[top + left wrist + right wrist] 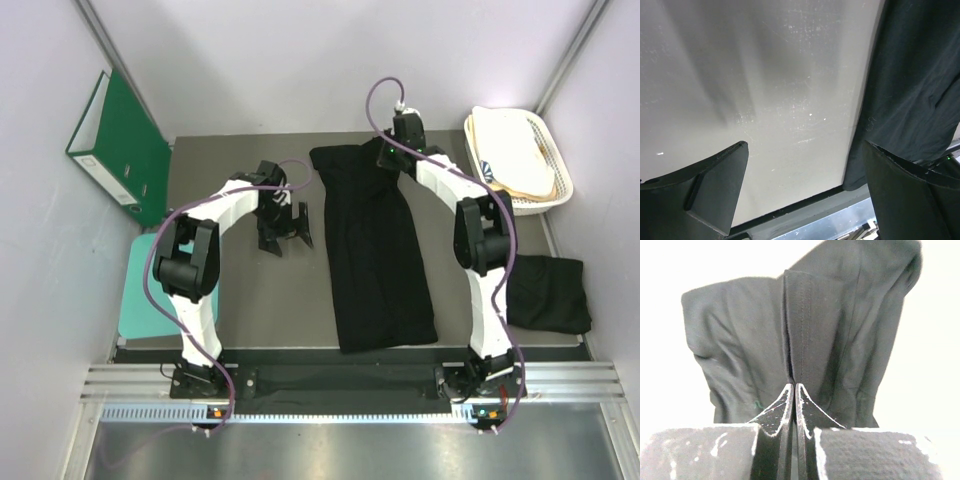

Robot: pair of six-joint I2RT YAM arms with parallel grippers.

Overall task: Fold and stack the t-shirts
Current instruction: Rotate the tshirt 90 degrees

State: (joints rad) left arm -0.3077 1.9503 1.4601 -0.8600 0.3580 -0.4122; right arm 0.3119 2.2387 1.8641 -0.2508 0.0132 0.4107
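A black t-shirt (380, 260) lies folded into a long strip down the middle of the table. My right gripper (386, 154) is at its far end. In the right wrist view the gripper (794, 386) is shut on a raised fold of this t-shirt (840, 315). My left gripper (285, 232) is open and empty just left of the strip, low over the table. In the left wrist view the gripper (805, 150) has its jaws wide apart, with the t-shirt's edge (915, 75) to the right. A second black t-shirt (547, 293) lies folded at the table's right edge.
A white plastic basket (560, 165) with cream cloth stands at the back right. A green binder (115, 145) leans on the left wall. A teal mat (140, 300) lies at the left edge. The table's near edge (790, 207) shows below my left fingers.
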